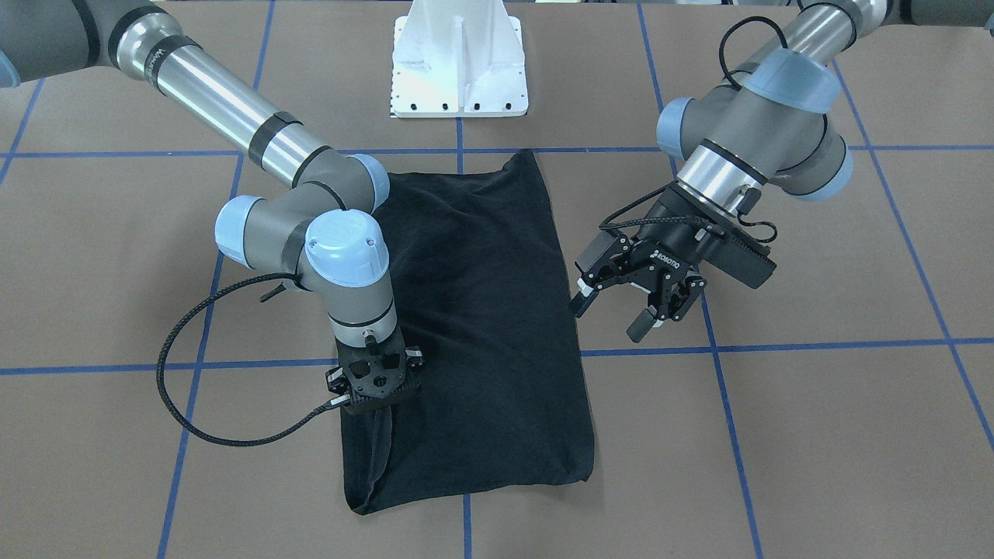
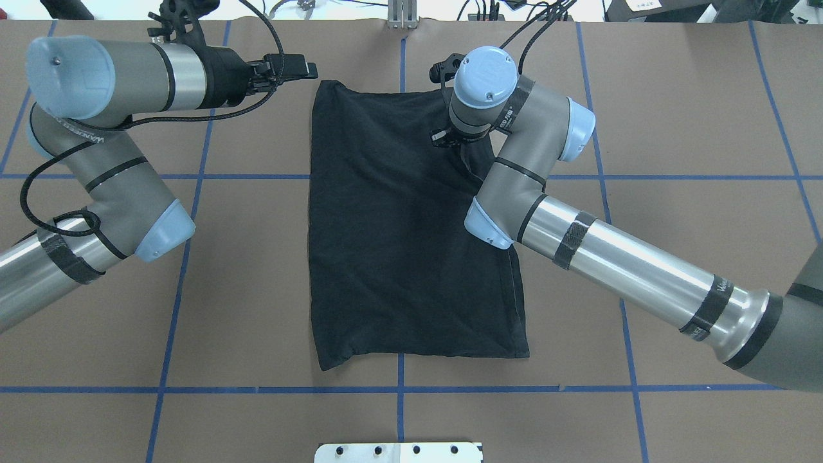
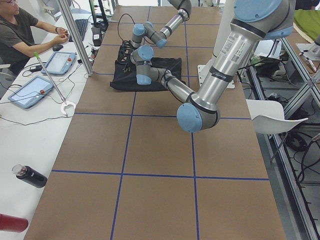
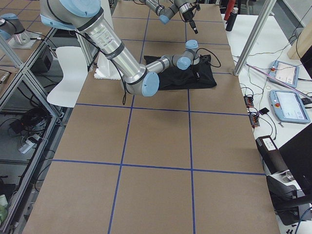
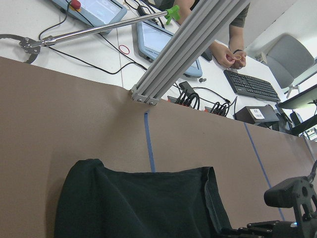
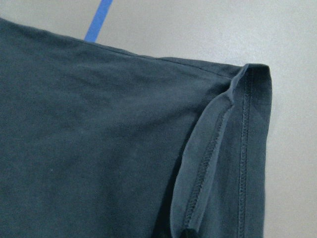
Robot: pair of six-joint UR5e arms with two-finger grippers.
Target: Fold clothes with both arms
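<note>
The black T-shirt (image 1: 481,310) lies folded into a long rectangle in the middle of the table; no graphic shows. My right gripper (image 1: 378,405) points straight down at the shirt's corner farthest from the base and is closing on a raised fold of its hem. In the right wrist view that hem (image 6: 208,163) rises in a ridge to a dark fingertip (image 6: 188,234). My left gripper (image 1: 613,314) hangs open above bare table, just beside the shirt's opposite long edge, holding nothing. From overhead the left gripper (image 2: 307,67) is level with the shirt's (image 2: 398,225) far corner.
The white pedestal base (image 1: 458,70) stands behind the shirt. Blue tape lines (image 1: 776,345) grid the brown table. An aluminium post (image 5: 188,44), tablets (image 3: 57,62) and a keyboard (image 5: 250,85) are at the far edge, where a person (image 3: 20,30) sits. A bottle (image 3: 30,176) lies there too.
</note>
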